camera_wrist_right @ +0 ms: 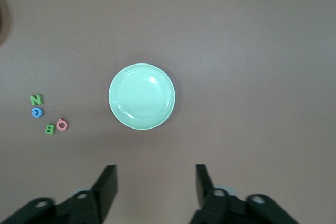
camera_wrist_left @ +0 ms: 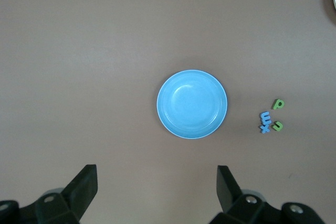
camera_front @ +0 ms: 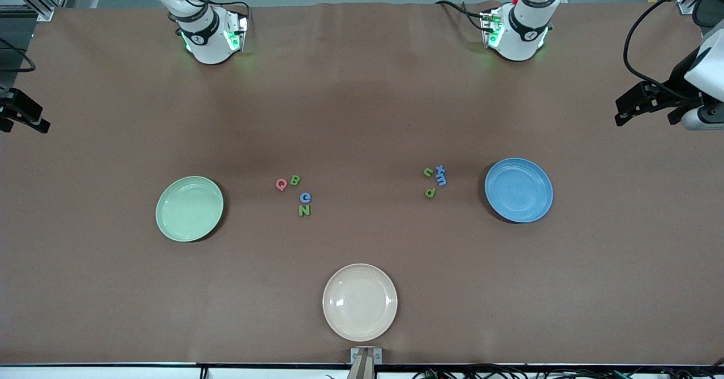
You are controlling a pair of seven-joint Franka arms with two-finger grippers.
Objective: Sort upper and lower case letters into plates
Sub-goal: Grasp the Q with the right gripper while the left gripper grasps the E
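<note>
Letters lie well apart from both tools: left tool (camera_wrist_left: pixel 155 192) and right tool (camera_wrist_right: pixel 156 190) hover fingers apart, each over bare bench beside a plate; only the front view shows the cream plate (camera_front: pixel 360 302) whole.

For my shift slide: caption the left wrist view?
Open left gripper high over the empty blue plate, four lowercase letters clustered beside it on the brown table.

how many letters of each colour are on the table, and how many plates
green letters: 4 (B, N, p, u-like)
blue letters: 3 (G, x, m)
pink letters: 1 (Q)
plates: 3 (pale green, bright blue, cream-white)
total: 11
</note>
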